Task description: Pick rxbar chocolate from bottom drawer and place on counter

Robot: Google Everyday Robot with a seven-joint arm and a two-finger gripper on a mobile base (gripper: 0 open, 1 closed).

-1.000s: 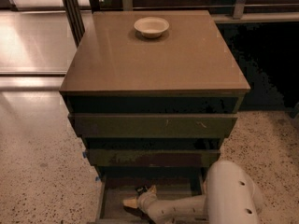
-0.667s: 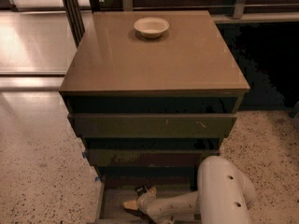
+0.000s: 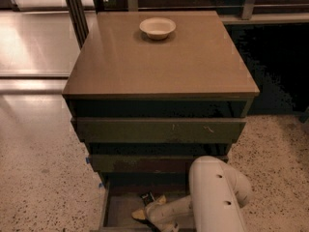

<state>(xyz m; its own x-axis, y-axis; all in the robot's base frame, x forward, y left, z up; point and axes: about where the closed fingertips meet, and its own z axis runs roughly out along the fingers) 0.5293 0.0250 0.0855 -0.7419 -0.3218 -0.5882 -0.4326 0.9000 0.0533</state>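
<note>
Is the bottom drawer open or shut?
Open: the bottom drawer is pulled out, with the gripper inside, near the rxbar chocolate.

black rxbar chocolate [image 3: 146, 196] in open bottom drawer [image 3: 115, 212], beside pincer [image 3: 145, 209]

Speckled floor [image 3: 38, 187] in front, glossy floor [image 3: 34, 42] behind at left, dark post [image 3: 75, 8] upright.

White bowl [image 3: 157, 27] on counter [image 3: 193, 66]; gripper [image 3: 145, 209] in bottom drawer [image 3: 117, 208].
</note>
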